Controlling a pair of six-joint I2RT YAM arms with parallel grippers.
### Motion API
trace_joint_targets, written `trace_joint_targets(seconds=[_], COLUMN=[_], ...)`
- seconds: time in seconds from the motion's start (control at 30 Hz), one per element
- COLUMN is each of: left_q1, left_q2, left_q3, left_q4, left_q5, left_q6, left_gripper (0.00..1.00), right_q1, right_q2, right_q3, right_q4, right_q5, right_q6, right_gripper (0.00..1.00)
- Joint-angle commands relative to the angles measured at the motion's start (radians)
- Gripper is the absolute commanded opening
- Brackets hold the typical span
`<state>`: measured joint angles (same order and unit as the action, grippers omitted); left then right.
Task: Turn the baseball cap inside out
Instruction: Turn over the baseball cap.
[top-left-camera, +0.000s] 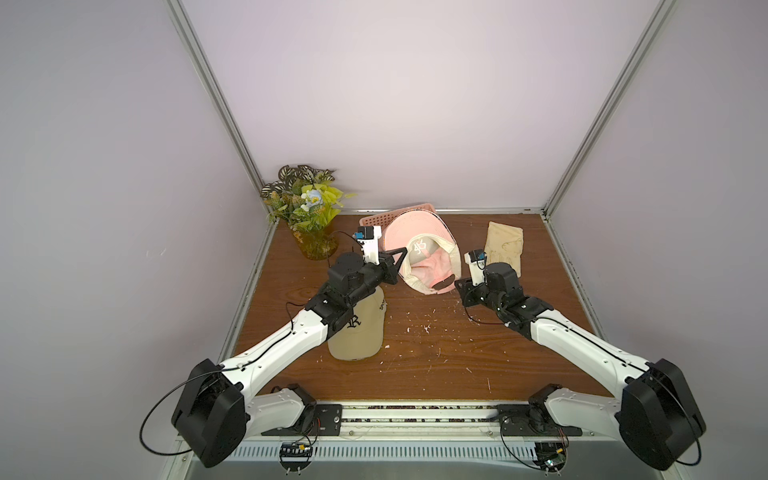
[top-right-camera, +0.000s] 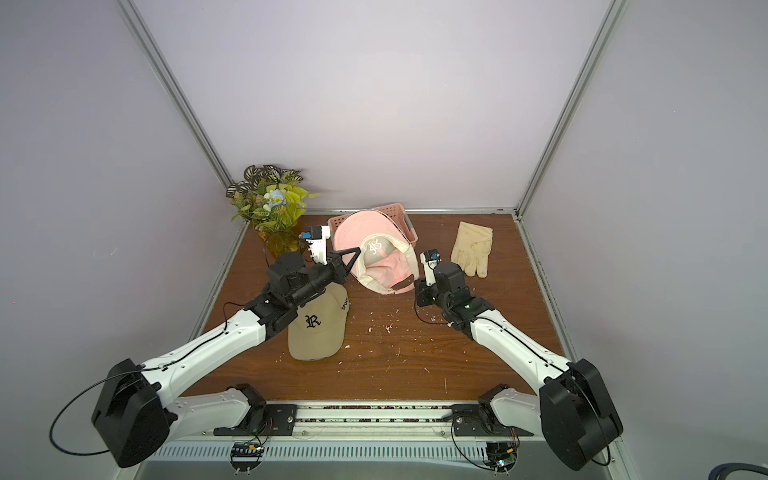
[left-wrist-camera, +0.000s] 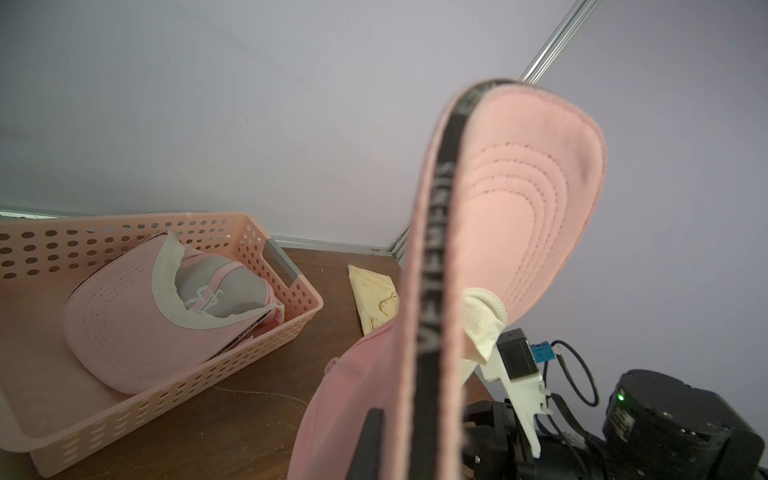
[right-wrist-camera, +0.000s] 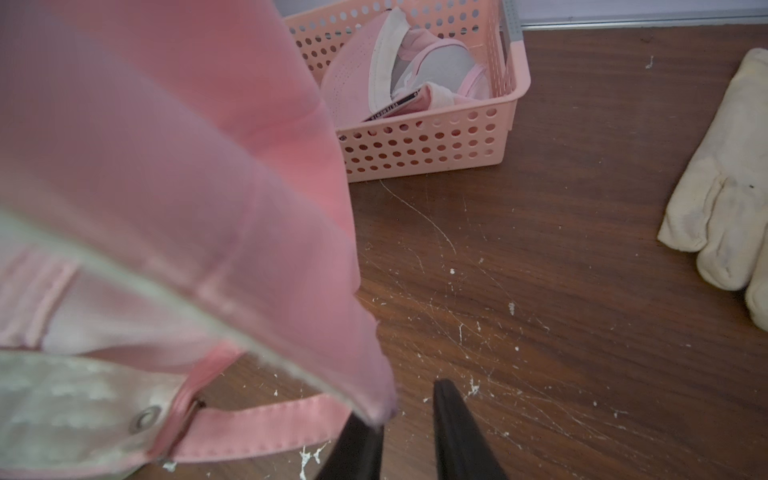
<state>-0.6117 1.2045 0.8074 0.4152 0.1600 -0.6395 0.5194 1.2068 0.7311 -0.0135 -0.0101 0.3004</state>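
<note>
The brown wooden tabletop (top-left-camera: 436, 357) is the biggest thing here, and it has little white scraps on it. Two white and black arms reach in from the near edge, the left arm (top-left-camera: 282, 345) and the right arm (top-left-camera: 582, 345). Both bend at the elbow and point in at the middle, so they come at one thing from two sides.

That thing is the pink baseball cap (top-left-camera: 419, 245). It hangs in the air between the arms, above the tabletop and just in front of the pink plastic basket with holes (left-wrist-camera: 124, 232). Its brim stands up and its open side faces the top views, so the grey and pink lining shows. I think it is held up so the soft part has room to be pushed through.

A tan baseball cap with a black letter R (top-right-camera: 316, 332) lies flat under the left arm. A second pink cap (left-wrist-camera: 137, 328) lies in the basket. A leafy plant with flowers (top-left-camera: 305, 203) stands in the far corner. A cream glove (top-left-camera: 505, 245) lies well apart.

The left fingers (left-wrist-camera: 371, 449) are closed tight on the pink cap's side. The right fingers (right-wrist-camera: 457, 436) are apart with a gap between them, and the cap's back edge touches one. I think they are about to pinch it.
</note>
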Motion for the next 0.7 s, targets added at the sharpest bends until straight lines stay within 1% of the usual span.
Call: trace_joint_targets(seconds=[0.0,0.1,0.2,0.3,0.43,0.53,0.67], left_q1=[0.002,0.001,0.001,-0.001,-0.006,-0.012,-0.023], left_q2=[-0.020,-0.010,0.002,0.017,0.044,0.071,0.106], left_q3=[0.001,-0.001,-0.008,-0.013,0.007,0.045,0.104], left_q4=[0.079,0.067,0.062,0.063,0.022,-0.027,-0.100], left_q5=[-0.028,-0.060,-0.082,-0.088,-0.140,-0.169,-0.205], left_q6=[-0.007,-0.013,-0.035,-0.069,-0.151,-0.218,-0.301], left_gripper=[0.00,0.00,0.00,0.00,0.00,0.00,0.00], right_q1=[-0.004,-0.004,-0.005,-0.002,0.005,0.029,0.121], right_q2=[-0.048,-0.122,-0.217,-0.316,-0.403,-0.414,-0.377], right_q3=[0.025,0.010,-0.030,-0.097,-0.160,-0.162,-0.151], right_q4=[-0.020,0.000,0.055,0.156,0.262,0.276,0.302], right_q5=[0.031,0.014,0.029,0.024,-0.050,-0.092,-0.079], right_q6=[0.007,-0.034,-0.084,-0.159,-0.285,-0.362,-0.469], right_gripper=[0.40,0.54,0.60,0.61,0.60,0.60,0.60])
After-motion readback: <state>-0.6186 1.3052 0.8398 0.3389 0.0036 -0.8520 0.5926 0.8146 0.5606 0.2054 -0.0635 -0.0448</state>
